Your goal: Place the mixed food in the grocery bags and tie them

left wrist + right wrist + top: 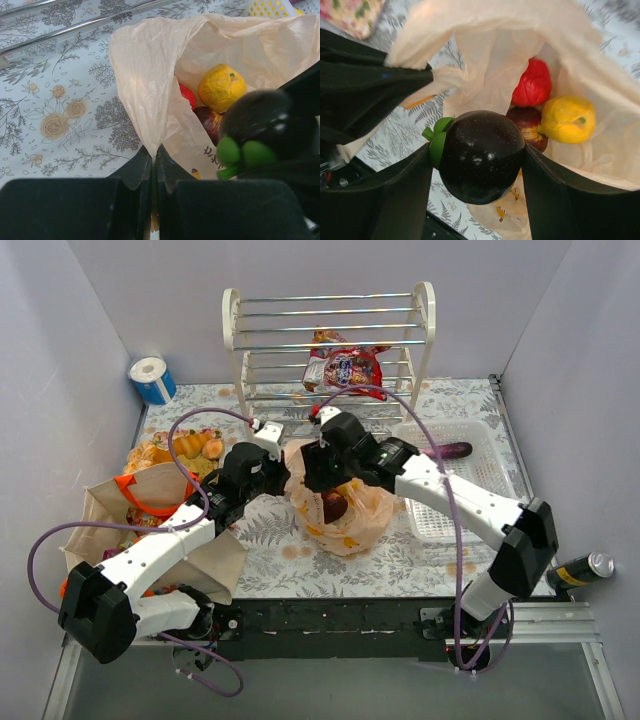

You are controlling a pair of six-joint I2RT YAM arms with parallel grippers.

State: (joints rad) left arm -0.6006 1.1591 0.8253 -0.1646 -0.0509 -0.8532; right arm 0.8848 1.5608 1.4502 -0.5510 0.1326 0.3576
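Observation:
The thin peach plastic grocery bag (350,525) lies mid-table with its mouth held up. My left gripper (154,159) is shut on a pinched fold of the bag's rim (150,85). My right gripper (480,160) is shut on a round dark purple fruit (480,150) with a green calyx, held over the bag's open mouth. Inside the bag lie a yellow fruit (568,119), a red fruit (532,82) and a dark red fruit (530,125). The beige canvas tote (110,530) with orange handles stands at the left, under the left arm. Red snack packets (345,367) rest on the back rack.
A white wire rack (330,325) stands at the back. A white lattice basket (455,495) at the right holds a purple eggplant (452,451). Golden pastries (185,448) lie behind the tote. A blue paper roll (152,380) stands back left, a can (585,568) at far right.

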